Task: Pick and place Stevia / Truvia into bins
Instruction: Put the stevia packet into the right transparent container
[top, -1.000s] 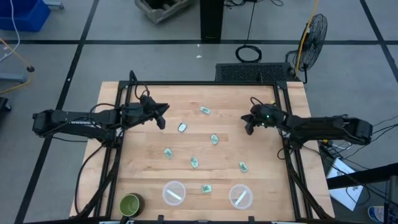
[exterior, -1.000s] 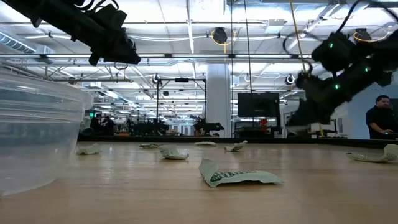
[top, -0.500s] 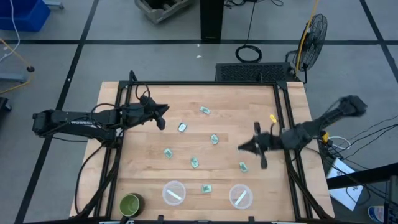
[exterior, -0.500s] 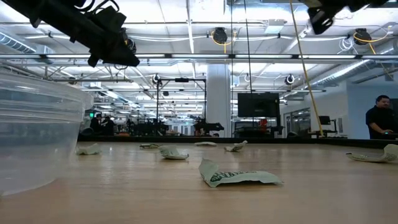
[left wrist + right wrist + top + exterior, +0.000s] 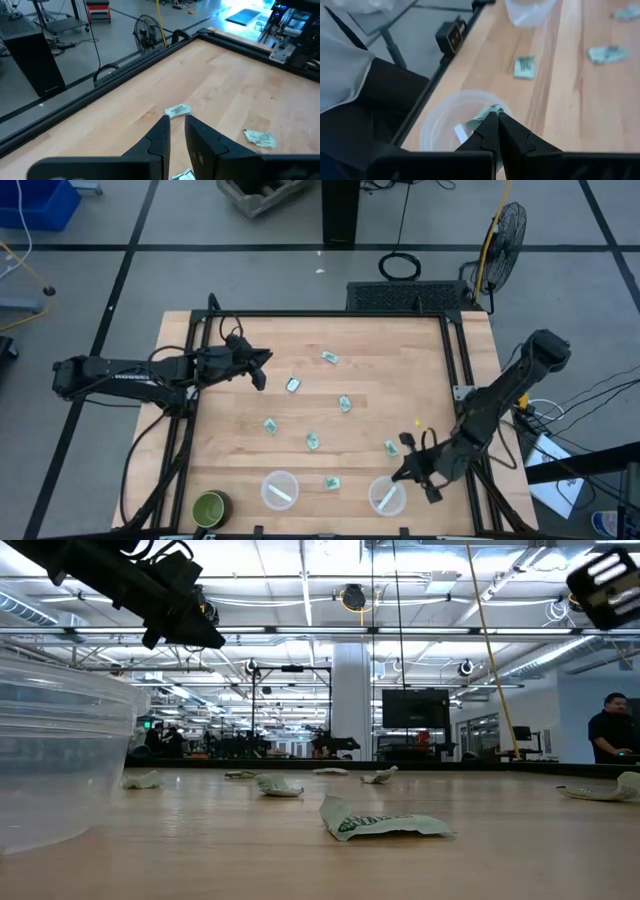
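The left hand (image 5: 262,368) hung over the far left of the pale wooden desk (image 5: 380,385), its dark fingers (image 5: 161,137) drawn nearly together on nothing, a small pale green and white paper packet (image 5: 177,110) lying just ahead of them and another (image 5: 293,385) beside it. More such packets (image 5: 313,441) lay scattered mid-desk. The left round translucent-white cup (image 5: 279,490) held a white packet. The right hand (image 5: 404,472) hovered over the right translucent cup (image 5: 451,126), pinching a crumpled green packet (image 5: 484,113) at its fingertips above the white packet inside.
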### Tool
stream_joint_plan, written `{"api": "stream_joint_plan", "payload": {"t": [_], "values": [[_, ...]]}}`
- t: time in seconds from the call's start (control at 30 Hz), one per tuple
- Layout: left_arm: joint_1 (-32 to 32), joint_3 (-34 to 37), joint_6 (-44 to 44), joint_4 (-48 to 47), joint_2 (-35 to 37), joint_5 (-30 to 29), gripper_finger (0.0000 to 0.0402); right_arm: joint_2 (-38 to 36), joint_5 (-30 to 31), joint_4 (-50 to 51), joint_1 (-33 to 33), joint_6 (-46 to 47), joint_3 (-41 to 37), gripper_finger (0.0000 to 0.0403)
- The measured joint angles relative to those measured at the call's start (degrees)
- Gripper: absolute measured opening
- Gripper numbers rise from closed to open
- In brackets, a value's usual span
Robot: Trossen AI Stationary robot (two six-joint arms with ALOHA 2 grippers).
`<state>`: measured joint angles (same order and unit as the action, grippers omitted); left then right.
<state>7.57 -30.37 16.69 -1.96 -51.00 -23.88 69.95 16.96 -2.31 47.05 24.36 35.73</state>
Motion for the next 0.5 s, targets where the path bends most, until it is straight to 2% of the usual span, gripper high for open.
{"api": "stream_joint_plan", "payload": {"t": [0.17, 0.4, 0.5], "values": [[0.0, 0.0, -0.1, -2.8, -0.1, 0.0, 0.0063, 3.9, -1.0, -1.3, 0.0, 3.4, 0.0, 0.0000], [0.0, 0.0, 0.6, -6.5, -0.1, 0.0, 0.0063, 11.9, -12.6, -8.9, -3.5, 1.5, 0.9, 0.0000], [0.0, 0.0, 2.1, -7.2, -0.1, 0.0, 0.0063, 13.8, -16.4, -7.6, -5.0, -0.3, 3.3, 0.0000]]}}
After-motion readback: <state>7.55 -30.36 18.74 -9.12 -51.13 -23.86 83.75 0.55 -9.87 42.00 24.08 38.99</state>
